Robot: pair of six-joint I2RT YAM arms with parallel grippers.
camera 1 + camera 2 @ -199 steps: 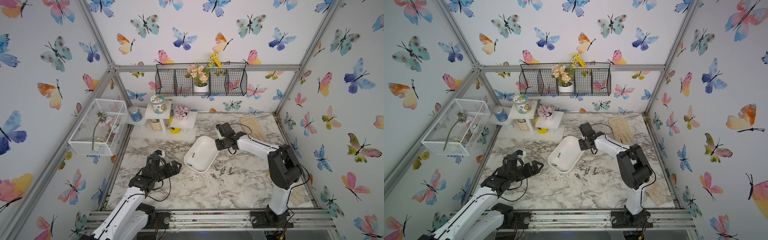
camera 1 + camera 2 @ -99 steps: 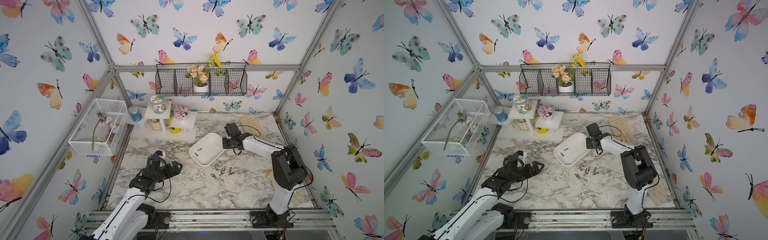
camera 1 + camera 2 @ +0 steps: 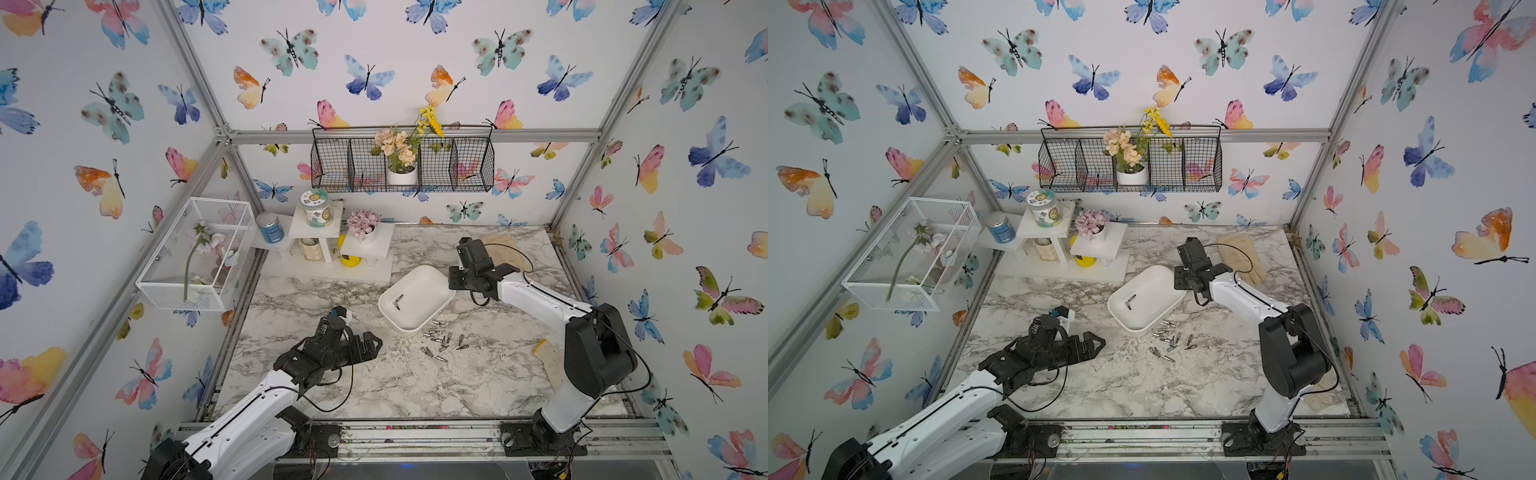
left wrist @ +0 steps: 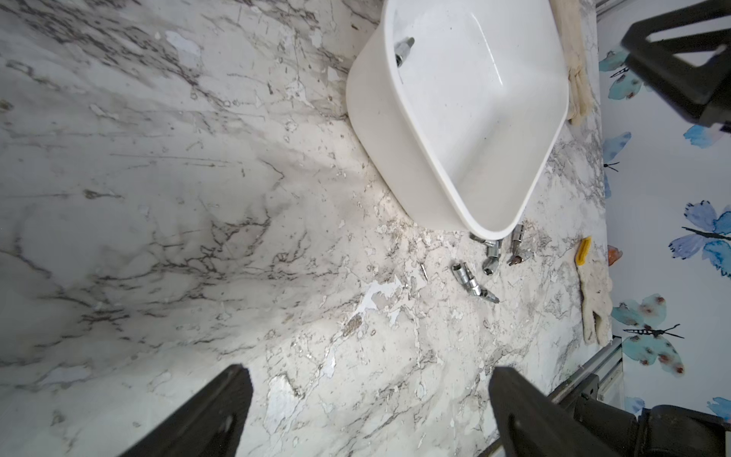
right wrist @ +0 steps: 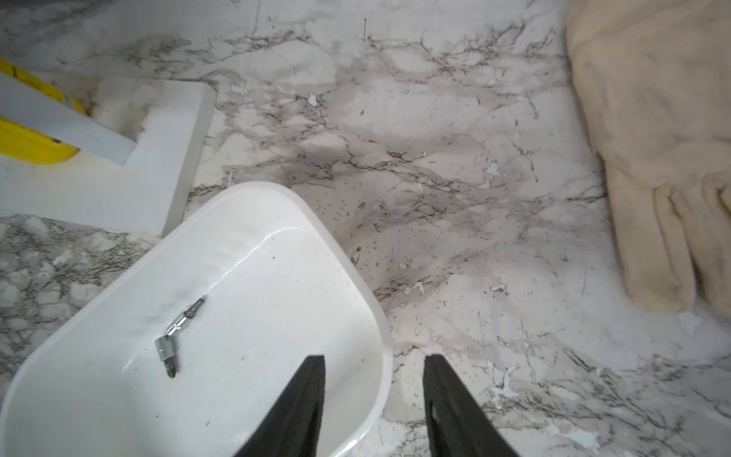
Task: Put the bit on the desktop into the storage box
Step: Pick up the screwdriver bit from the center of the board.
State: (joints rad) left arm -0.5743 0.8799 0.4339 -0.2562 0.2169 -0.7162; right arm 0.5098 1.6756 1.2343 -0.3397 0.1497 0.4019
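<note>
Right hand (image 5: 374, 358): fingers apart, raised above the box (image 3: 428, 291) rim, neither finger down in the box. Nothing is held, and I see no pinch on the rim.

Left hand (image 4: 368, 370): wide apart and empty, over bare table (image 3: 374, 386), well clear of the box.

Two bits (image 5: 174, 336) lie in the box, touching end to end in a V, near the wall opposite the right hand. The loose bits (image 3: 442, 343) sit on the table in a small scatter just beside the box's robot-facing corner. At least one is tucked under the rim there, touching the wall or nearly so.

Risks from here:
- If the right hand drops low and moves sideways, a finger could hook the rim. The box looks light, so it would slide or tip and could dump the two bits.
- The bits against the box wall leave no room for a finger on that side. A grasp there likely shoves the box or rolls the bit further under the rim.
- The bits are small, shiny and bunched. That invites a slip from the pinch, a double pick-up, or neighbours getting scattered.
- If both hands go for that corner of the box, they crowd each other. Better to send one.
- A glove (image 5: 652, 158) lies beyond the box behind the right hand, so backing out low could snag it.
</note>
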